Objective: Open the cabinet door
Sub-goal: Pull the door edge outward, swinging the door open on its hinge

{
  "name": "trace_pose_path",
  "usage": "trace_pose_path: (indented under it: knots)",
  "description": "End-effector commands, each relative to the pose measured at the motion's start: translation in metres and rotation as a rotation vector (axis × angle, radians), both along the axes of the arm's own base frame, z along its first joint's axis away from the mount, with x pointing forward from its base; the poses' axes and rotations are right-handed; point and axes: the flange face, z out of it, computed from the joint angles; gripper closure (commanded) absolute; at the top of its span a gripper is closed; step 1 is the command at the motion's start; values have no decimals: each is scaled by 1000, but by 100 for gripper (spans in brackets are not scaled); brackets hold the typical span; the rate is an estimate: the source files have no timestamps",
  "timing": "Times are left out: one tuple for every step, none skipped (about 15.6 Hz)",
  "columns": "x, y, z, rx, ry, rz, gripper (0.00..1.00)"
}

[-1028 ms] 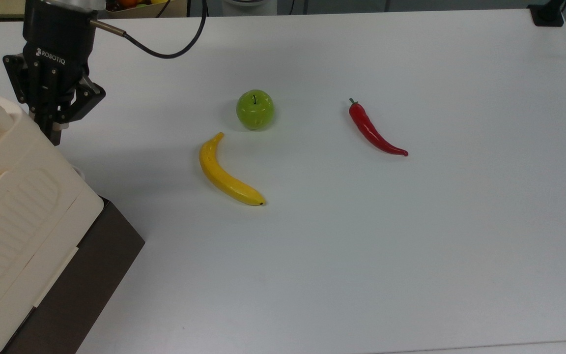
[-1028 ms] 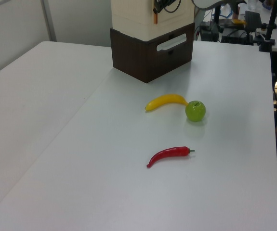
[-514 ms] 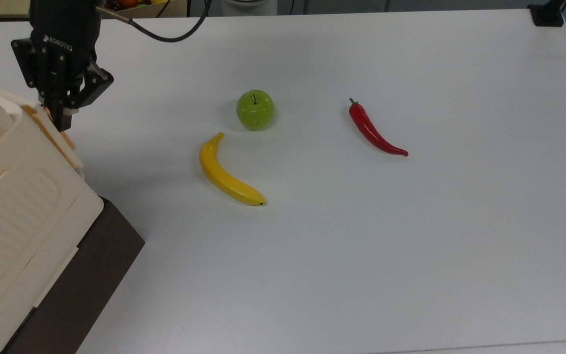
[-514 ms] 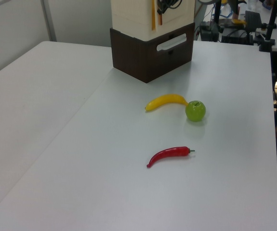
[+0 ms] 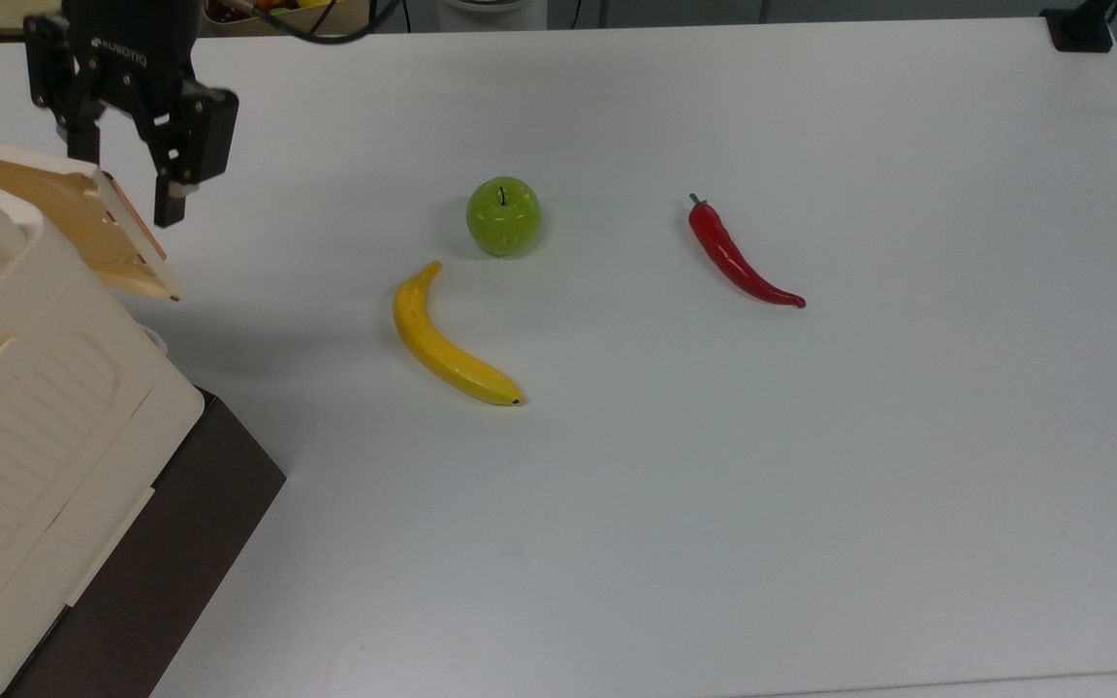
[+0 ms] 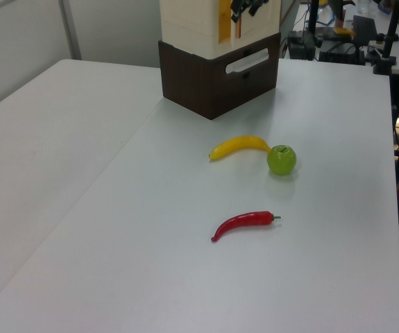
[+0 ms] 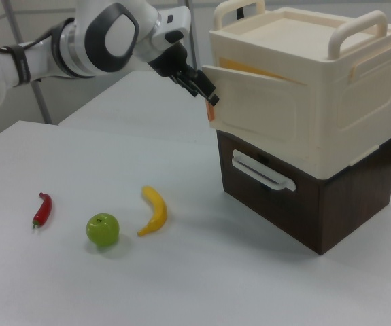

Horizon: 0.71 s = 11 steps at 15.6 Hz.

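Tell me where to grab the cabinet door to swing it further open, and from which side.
Grip the cabinet door at its free edge, the one on the right view's left, farthest from the hinge. It stands ajar from the cabinet, so that thin edge is exposed. Probably best to come from the table side, where the gripper hovers with fingers apart.

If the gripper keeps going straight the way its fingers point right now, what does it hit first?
The gripper points down at the free edge of the cabinet door, which stands ajar between its open fingers. It would likely meet that edge first, then the white table below, though the depth is hard to judge.
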Motion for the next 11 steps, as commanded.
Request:
trace_pose_path:
  knots:
    - [-20, 1, 30, 17, 10, -15, 0]
    - [-21, 1, 41, 17, -3, -18, 0]
    - [-23, 1, 50, 25, -11, -22, 0]
    - [-24, 1, 60, 36, -31, -23, 0]
    - [-24, 1, 66, 39, -46, -22, 0]
    - [-23, 1, 72, 36, -64, -21, 0]
    - [-21, 2, 83, 32, -105, -15, 0]
    - [-18, 3, 87, 29, -140, -10, 0]
    - [-16, 4, 90, 24, -175, 0, 0]
    - [-14, 4, 92, 22, -208, 7, 0]
    - [-8, 5, 86, 18, -223, 14, 0]
